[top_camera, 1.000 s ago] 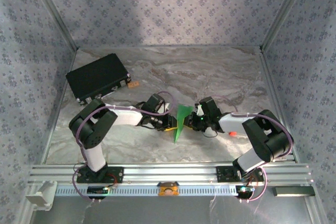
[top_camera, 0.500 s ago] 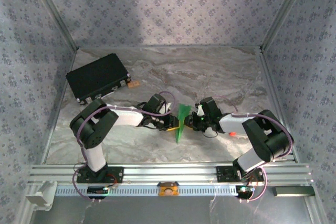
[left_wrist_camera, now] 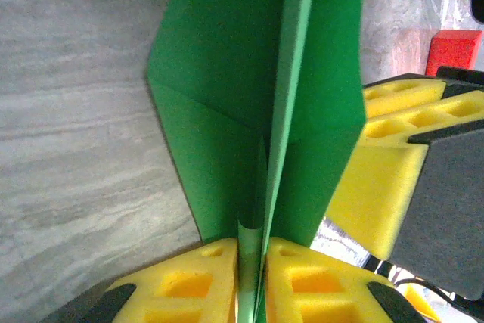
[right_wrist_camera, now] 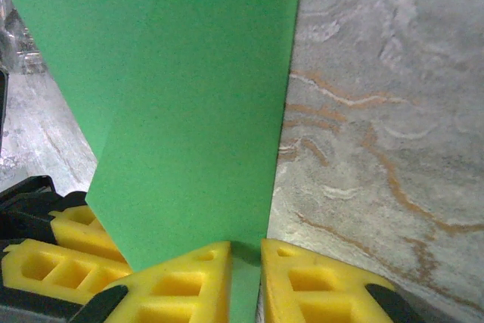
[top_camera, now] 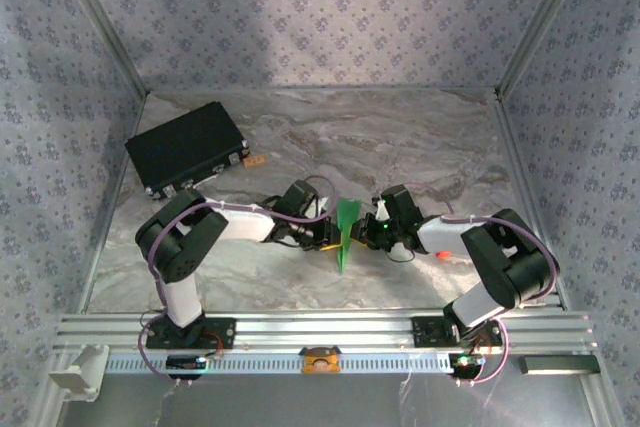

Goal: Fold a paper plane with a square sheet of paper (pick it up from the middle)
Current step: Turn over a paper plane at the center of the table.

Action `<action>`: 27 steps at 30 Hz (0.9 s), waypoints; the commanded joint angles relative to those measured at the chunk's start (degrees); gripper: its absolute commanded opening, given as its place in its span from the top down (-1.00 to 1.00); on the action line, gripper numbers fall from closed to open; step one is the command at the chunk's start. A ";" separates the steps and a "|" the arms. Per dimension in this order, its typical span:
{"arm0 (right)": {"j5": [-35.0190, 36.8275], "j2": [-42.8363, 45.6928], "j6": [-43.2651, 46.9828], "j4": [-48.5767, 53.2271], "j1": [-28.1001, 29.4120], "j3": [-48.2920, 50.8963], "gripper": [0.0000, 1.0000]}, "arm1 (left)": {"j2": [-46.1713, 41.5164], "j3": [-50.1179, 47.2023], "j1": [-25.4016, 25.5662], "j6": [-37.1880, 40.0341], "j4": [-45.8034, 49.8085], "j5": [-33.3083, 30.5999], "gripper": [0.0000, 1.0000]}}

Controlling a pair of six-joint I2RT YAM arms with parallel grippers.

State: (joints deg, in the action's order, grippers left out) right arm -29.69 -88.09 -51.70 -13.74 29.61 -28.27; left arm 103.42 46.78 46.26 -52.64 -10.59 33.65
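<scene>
Both the left gripper (left_wrist_camera: 251, 251) and the right gripper (right_wrist_camera: 246, 259) pinch the green paper plane (top_camera: 347, 232) above mid-table.
Yellow foam pads (left_wrist_camera: 318, 277) clamp the smooth, sharply creased plane from either side, holding it on edge over the veined marble table (top_camera: 420, 137). A black rectangular case (top_camera: 187, 147) lies at the far left, well apart. A small red block (top_camera: 441, 255) sits beside the right arm.

A robotics lab test cell, not a home; grey-blue floral-patterned wall panels (top_camera: 330, 17) and bare silver aluminium corner posts (top_camera: 100, 22) box in a marble-look tabletop (top_camera: 420, 137) beyond the jaws of the left gripper (top_camera: 335, 237) and right gripper (top_camera: 360, 231); nearer than the jaws, a slotted aluminium rail (top_camera: 320, 329) carries two bolted white-and-black robot arms (top_camera: 240, 222); a black rectangular hard case (top_camera: 188, 147) lies well left of the jaws.
</scene>
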 commanded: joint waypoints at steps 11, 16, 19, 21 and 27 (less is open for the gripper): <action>-1.67 -3.05 -1.46 -4.01 1.16 1.36 0.62 | 2.29 2.61 1.05 -0.80 -2.47 0.93 0.63; -1.67 -3.01 -1.62 -4.28 1.08 1.64 0.62 | 2.41 2.82 1.23 -0.97 -2.57 0.86 0.72; -1.54 -2.91 -1.73 -4.29 0.95 1.85 0.62 | 1.82 2.79 1.21 -0.91 -1.88 0.35 0.74; -1.22 -2.62 -1.73 -4.20 0.84 1.93 0.62 | 1.06 3.05 1.29 -0.48 -0.41 -0.49 0.75; -0.91 0.17 -1.18 -3.03 0.25 2.18 0.59 | -2.51 4.11 1.35 1.60 7.21 -4.28 0.85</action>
State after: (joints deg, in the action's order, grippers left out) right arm -30.81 -88.33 -52.77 -16.99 29.32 -27.11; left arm 104.31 48.60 47.07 -52.99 -8.60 31.83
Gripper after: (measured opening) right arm 0.203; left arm 0.072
